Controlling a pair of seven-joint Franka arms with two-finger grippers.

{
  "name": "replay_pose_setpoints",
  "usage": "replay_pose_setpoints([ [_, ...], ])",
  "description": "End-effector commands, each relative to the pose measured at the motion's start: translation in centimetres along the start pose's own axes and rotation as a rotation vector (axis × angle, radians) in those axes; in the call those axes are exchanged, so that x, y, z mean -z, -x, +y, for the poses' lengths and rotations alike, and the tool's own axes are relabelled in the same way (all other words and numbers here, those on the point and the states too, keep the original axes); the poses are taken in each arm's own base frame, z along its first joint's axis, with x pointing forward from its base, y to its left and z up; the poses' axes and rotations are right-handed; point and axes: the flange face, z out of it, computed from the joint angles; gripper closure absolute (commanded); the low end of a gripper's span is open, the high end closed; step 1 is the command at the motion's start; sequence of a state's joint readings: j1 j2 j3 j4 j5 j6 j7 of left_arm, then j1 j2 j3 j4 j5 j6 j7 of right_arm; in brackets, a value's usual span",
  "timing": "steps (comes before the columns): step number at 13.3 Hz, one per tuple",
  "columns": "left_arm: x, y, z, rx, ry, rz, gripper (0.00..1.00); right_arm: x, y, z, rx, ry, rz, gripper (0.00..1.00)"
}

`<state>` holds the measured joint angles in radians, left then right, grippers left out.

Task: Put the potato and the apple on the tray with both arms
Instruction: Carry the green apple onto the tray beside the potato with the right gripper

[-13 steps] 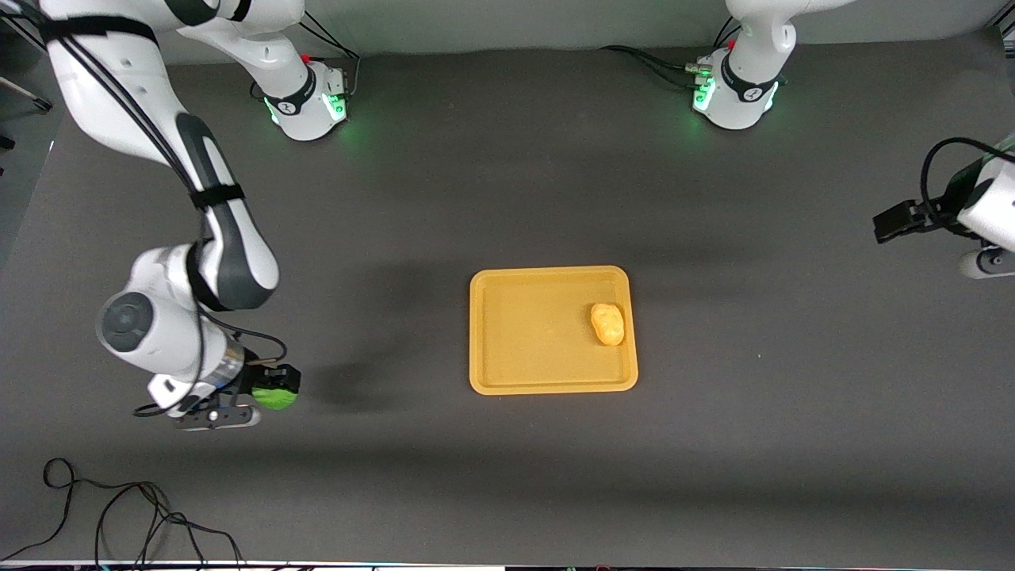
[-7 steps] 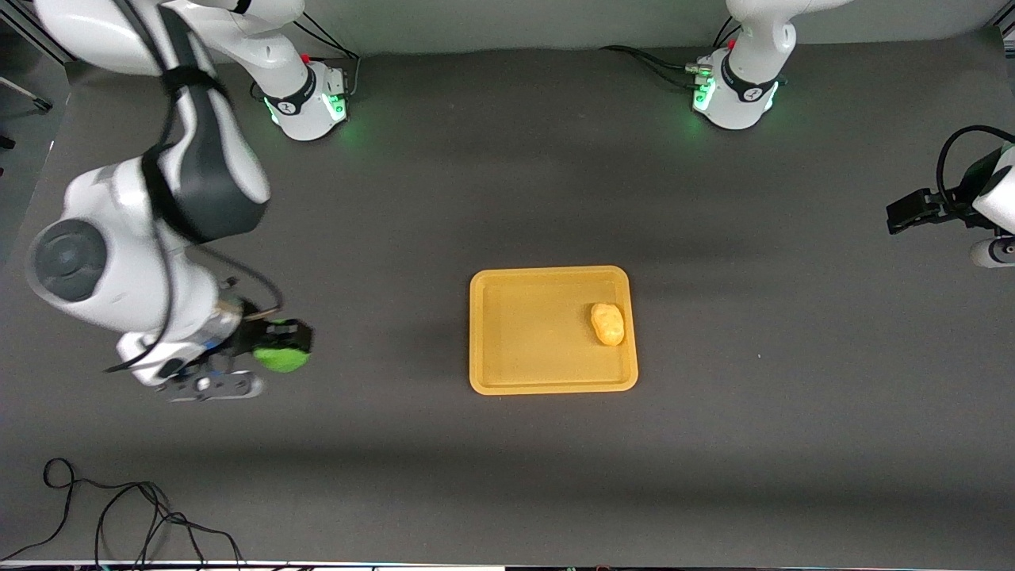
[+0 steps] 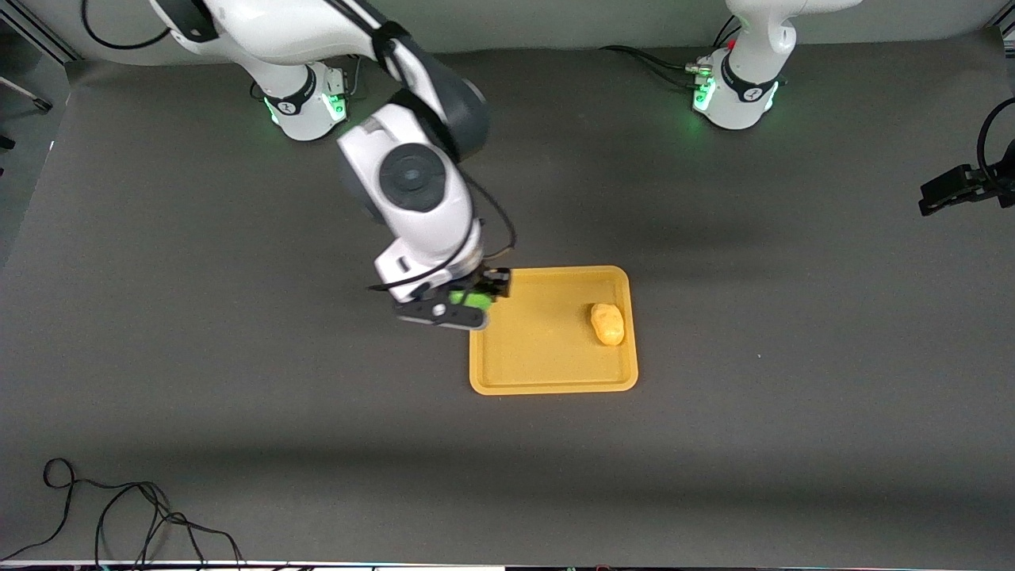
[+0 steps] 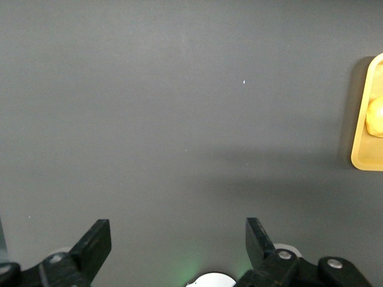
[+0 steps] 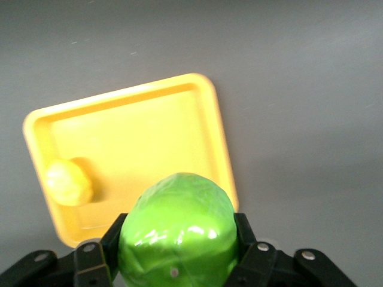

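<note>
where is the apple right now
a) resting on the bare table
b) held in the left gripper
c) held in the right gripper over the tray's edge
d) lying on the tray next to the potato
c: the apple sits clamped in the right gripper above the tray rim; the left gripper is open and empty.

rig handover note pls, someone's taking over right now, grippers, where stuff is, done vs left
Right gripper: shut on the apple, in the air over the tray edge toward the right arm's end.
Left gripper: open, empty, waiting over bare table at the left arm's end.
Potato: lying in the tray, at the side toward the left arm.
Done: potato placed.
Left: carry the apple farther over the tray, lower it, release.
</note>
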<state>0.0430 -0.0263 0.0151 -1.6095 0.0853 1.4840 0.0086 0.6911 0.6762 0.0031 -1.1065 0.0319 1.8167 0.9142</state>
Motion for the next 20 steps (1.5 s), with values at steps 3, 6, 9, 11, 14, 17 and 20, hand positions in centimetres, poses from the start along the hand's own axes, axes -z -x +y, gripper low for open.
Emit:
replay_pose_setpoints([
  [3,0.9,0.7,0.1,-0.021,0.038,-0.009,0.00,-9.5,0.0,-4.6,-0.052,-0.035,0.066,0.53],
  [6,1.0,0.7,0.7,-0.076,0.040,-0.006,0.00,-16.3,1.4,-6.0,-0.052,-0.001,0.134,0.53],
  [9,1.6,0.7,1.1,-0.086,0.035,0.007,0.00,-20.5,2.0,-6.3,-0.028,0.007,0.163,0.53],
  [11,1.6,0.7,1.0,-0.077,0.037,0.008,0.00,-21.7,2.0,-6.4,-0.023,-0.007,0.171,0.53],
  [14,1.6,0.7,0.4,-0.059,0.041,0.009,0.00,-23.0,2.7,-6.9,-0.027,-0.024,0.176,0.53],
  [17,1.9,0.6,0.0,-0.049,0.042,0.020,0.00,-23.2,3.0,-7.0,-0.024,-0.022,0.174,0.38],
  [20,2.0,0.7,-0.9,-0.046,0.043,0.023,0.00,-22.4,3.1,-6.8,-0.029,0.009,0.157,0.00],
])
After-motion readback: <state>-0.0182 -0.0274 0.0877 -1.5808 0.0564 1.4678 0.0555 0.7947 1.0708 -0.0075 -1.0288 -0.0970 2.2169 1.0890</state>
